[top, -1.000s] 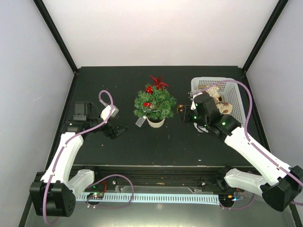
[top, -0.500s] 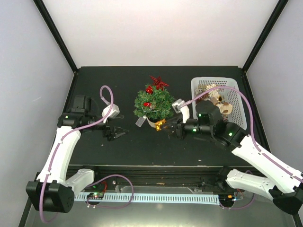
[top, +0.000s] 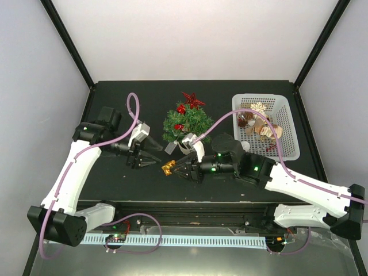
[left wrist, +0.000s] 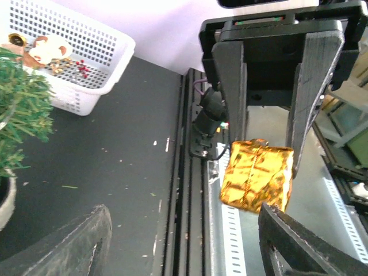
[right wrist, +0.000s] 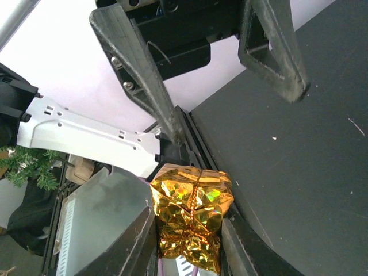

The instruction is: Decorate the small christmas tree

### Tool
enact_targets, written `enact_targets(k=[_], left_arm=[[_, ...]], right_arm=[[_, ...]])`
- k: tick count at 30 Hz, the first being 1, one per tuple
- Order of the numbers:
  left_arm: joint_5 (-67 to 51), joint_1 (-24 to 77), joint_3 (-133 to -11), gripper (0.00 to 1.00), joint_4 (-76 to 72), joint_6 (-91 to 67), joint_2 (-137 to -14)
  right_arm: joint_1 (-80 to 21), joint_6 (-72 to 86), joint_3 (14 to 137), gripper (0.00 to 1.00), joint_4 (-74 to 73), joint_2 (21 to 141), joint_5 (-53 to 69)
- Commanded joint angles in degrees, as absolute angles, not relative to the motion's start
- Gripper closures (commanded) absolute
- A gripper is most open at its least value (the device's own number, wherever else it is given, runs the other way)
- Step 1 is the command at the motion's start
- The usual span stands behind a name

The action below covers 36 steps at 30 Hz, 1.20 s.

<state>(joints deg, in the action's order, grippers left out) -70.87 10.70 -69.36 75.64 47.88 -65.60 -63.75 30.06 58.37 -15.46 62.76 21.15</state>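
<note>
The small christmas tree (top: 187, 122) stands in its white pot at mid-table, with a red star and red ornaments on it; its branches show at the left edge of the left wrist view (left wrist: 20, 109). In front of the tree, my right gripper (top: 176, 169) (right wrist: 190, 230) is shut on a gold foil gift ornament (top: 168, 168) (right wrist: 191, 215) (left wrist: 257, 175). My left gripper (top: 153, 160) (left wrist: 184, 247) faces it, open. The ornament hangs just off one of the left gripper's fingers (left wrist: 293, 244), touching neither.
A white mesh basket (top: 293, 131) (left wrist: 86, 57) with several more ornaments stands at the right rear. The table's front rail (left wrist: 192, 190) runs just below both grippers. A pale tag lies beside the pot (top: 170, 148).
My right arm swung left from the basket to the front of the tree, carrying the gold ornament. My left gripper turned toward it and its jaws narrowed a little.
</note>
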Motion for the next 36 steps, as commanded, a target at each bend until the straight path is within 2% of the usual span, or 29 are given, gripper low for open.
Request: enact_targets(k=[1, 13, 17, 25, 34, 36], left_arm=[[-75.70, 12.50, -68.85, 0.31, 78.14, 49.66, -64.34], [-75.50, 15.53, -67.05, 0.34, 76.02, 46.76, -61.17], [-75.74, 15.71, -67.06, 0.39, 75.85, 46.49, -61.01], [-76.46, 15.91, -66.78, 0.38, 76.38, 46.89, -60.80], [-75.99, 16.00, -66.16, 0.60, 75.93, 46.84, -60.93], [-75.96, 16.00, -66.26, 0.70, 75.87, 46.83, -60.99]], right_arm=[[-65.00, 31.95, 59.37, 0.71, -9.99, 64.02, 19.18], [-65.05, 33.46, 59.24, 0.72, -7.73, 65.88, 18.42], [-65.00, 33.98, 59.59, 0.72, -6.77, 66.43, 19.08], [-65.03, 34.08, 60.72, 0.72, -6.46, 67.74, 19.52], [-65.04, 34.24, 61.47, 0.72, -6.17, 67.15, 19.31], [-65.02, 34.30, 61.61, 0.72, -6.25, 67.17, 19.42]])
